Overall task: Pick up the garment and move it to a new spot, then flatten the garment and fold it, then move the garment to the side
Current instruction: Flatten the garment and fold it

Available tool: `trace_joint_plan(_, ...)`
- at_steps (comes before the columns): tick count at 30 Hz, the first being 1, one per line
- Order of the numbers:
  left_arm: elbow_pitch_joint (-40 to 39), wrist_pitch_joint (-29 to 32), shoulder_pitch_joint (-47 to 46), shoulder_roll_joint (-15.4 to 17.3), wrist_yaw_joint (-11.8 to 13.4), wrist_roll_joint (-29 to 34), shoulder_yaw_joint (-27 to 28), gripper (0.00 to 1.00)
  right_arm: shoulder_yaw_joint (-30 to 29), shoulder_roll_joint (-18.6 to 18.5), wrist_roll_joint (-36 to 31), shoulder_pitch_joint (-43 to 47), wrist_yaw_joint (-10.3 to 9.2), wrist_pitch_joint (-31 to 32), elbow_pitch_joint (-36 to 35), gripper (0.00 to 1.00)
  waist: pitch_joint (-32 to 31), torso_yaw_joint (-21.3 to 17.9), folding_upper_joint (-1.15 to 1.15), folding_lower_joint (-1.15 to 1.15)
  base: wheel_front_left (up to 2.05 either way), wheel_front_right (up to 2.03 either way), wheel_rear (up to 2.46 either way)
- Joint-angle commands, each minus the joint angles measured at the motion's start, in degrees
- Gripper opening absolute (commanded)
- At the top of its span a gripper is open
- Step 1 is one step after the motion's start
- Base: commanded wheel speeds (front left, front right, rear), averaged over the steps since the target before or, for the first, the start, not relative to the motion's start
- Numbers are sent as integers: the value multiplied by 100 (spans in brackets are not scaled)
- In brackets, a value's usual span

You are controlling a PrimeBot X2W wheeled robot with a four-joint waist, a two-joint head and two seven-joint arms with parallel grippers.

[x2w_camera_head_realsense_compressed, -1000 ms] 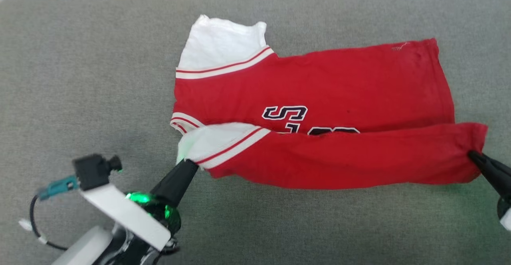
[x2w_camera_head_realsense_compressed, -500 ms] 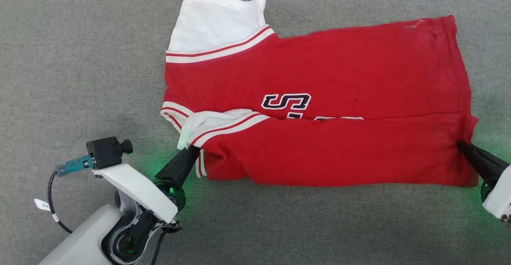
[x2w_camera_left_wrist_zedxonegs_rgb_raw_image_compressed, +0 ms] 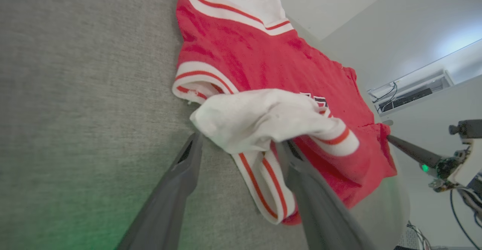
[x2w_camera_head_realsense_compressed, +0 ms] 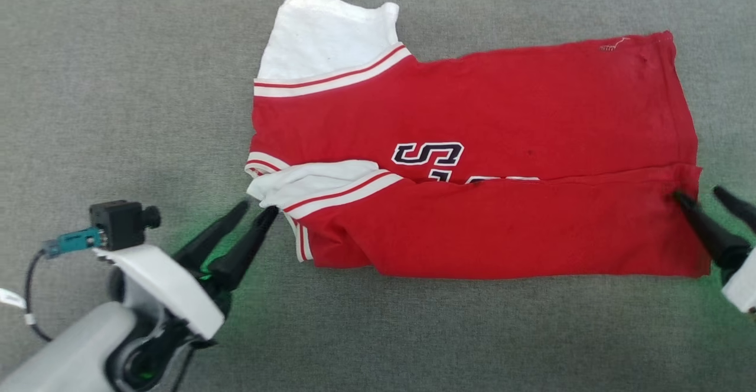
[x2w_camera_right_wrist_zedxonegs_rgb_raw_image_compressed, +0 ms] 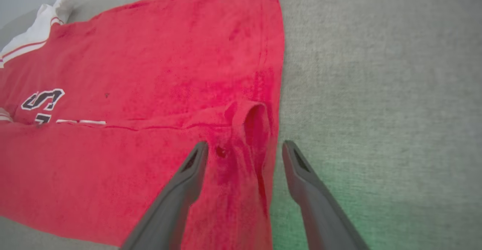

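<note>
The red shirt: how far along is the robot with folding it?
Done: the garment lies flat, its near long edge folded over part of the lettering. In hand: nothing; the left gripper and right gripper stand open at that fold's two ends. Left: the far white sleeve sticks out, so more folding, then moving it aside.

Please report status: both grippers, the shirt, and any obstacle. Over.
Left gripper open, white sleeve between its fingers. Right gripper open at the hem corner. Red T-shirt flat, near edge folded over. No obstacle seen.
</note>
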Motion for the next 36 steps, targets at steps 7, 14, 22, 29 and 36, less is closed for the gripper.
trace_joint_plan(7,-642,836,-167,795,510,529,-353,100,-277,-101,-184,49,0,-275,-430,100,-244,129,0,0,0,0,0)
trace_joint_plan(14,-1696,2114,-411,817,1564,381,-681,100,-537,-23,-424,-216,0,-443,-858,100,-264,11,0,0,0,0,0)
trace_joint_plan(22,-1610,2581,-823,291,2087,254,-706,100,-740,81,-527,-253,0,-367,-1215,100,-41,-119,0,0,0,0,0)
trace_joint_plan(29,-590,2635,-949,-56,2137,422,-876,100,-743,134,-572,-296,0,-318,-1319,100,139,-196,0,0,0,0,0)
trace_joint_plan(36,-95,2803,-813,-395,1821,266,-1086,93,-773,128,-605,-313,0,-254,-1404,100,182,-198,0,0,0,0,0)
